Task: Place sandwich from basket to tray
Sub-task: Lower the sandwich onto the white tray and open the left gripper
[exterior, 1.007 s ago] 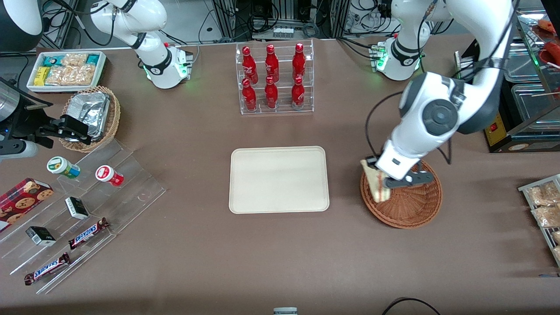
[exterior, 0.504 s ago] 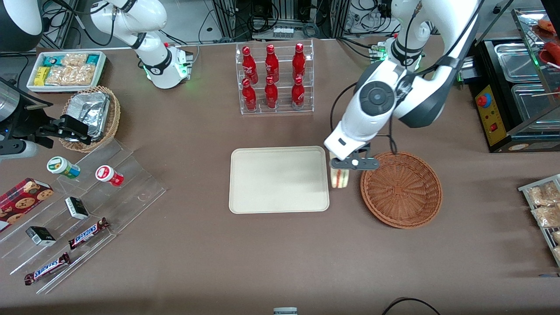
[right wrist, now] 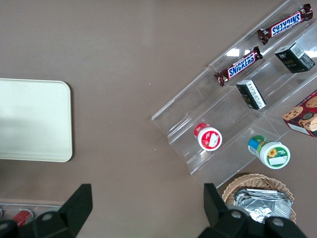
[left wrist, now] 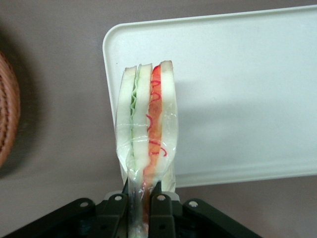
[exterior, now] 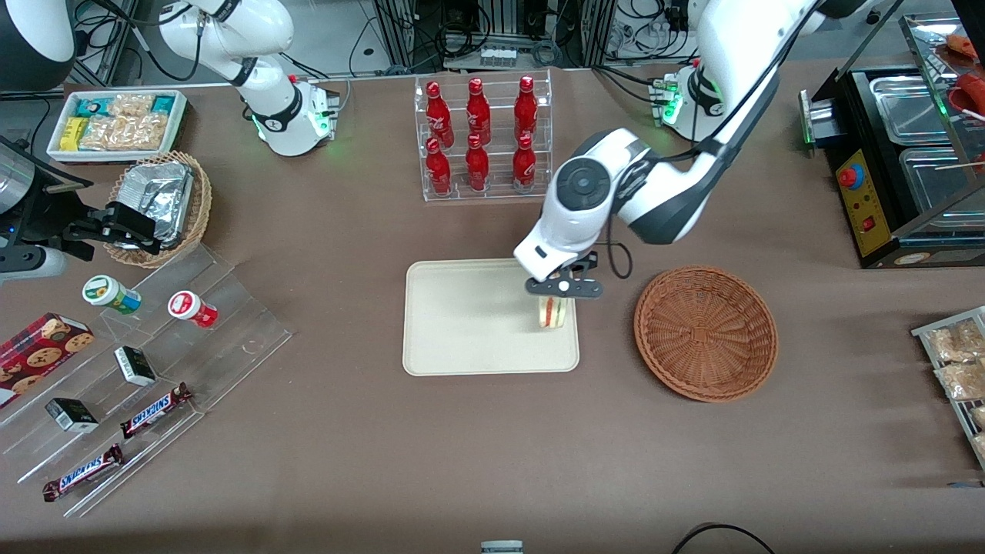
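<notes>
My gripper [exterior: 555, 296] is shut on the sandwich [exterior: 552, 311], a wrapped wedge of white bread with red and green filling [left wrist: 147, 124]. It hangs over the cream tray [exterior: 462, 323], above the tray's edge nearest the basket. The fingers [left wrist: 159, 206] pinch the wedge's narrow end through the clear wrap. The reddish-brown wicker basket [exterior: 706, 332] sits on the table beside the tray, toward the working arm's end, with nothing showing in it. Its rim [left wrist: 6, 114] shows in the wrist view.
An acrylic rack of red bottles [exterior: 481, 138] stands farther from the camera than the tray. A stepped acrylic shelf [exterior: 146, 362] with snacks and a tan basket with foil [exterior: 160, 204] lie toward the parked arm's end. Bagged snacks [exterior: 954, 362] lie toward the working arm's end.
The gripper lifted the sandwich out of the basket and carried it sideways toward the parked arm's end, from over the basket to over the tray's edge.
</notes>
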Robot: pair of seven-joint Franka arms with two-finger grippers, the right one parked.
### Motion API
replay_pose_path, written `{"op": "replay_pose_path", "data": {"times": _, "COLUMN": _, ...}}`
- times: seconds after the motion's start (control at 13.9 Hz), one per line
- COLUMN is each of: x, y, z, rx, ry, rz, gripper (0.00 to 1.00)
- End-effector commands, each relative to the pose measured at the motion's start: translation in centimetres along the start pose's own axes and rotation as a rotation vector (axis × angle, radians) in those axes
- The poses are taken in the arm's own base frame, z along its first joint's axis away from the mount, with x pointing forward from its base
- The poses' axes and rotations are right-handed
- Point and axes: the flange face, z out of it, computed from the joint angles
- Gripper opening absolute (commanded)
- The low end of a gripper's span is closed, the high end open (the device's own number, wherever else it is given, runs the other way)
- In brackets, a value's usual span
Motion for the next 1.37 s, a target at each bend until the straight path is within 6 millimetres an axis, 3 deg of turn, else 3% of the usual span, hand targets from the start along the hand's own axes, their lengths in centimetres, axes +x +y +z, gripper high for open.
{"op": "replay_pose_path", "data": {"times": 0.0, "x": 2.1, "y": 1.7, "z": 1.7, "rx": -0.01, "ry": -0.005, "rz": -0.085, "gripper": 0.0}}
{"op": "replay_pose_path", "data": {"times": 0.5, "x": 2.6, "y": 2.4, "z": 5.9, "rx": 0.03, "ry": -0.018, "rz": -0.023, "gripper": 0.0}}
{"op": "replay_pose_path", "data": {"times": 0.65, "x": 2.8, "y": 3.0, "z": 6.0, "rx": 0.023, "ry": -0.024, "rz": -0.02, "gripper": 0.0}}
{"op": "replay_pose_path", "data": {"times": 0.79, "x": 1.0, "y": 5.7, "z": 6.0, "rx": 0.025, "ry": -0.017, "rz": 0.022, "gripper": 0.0}}
{"op": "replay_pose_path", "data": {"times": 1.08, "x": 1.0, "y": 6.4, "z": 6.7, "rx": 0.027, "ry": -0.021, "rz": 0.04, "gripper": 0.0}}
{"op": "replay_pose_path", "data": {"times": 1.29, "x": 1.0, "y": 5.5, "z": 7.2, "rx": 0.089, "ry": -0.036, "rz": 0.098, "gripper": 0.0}}
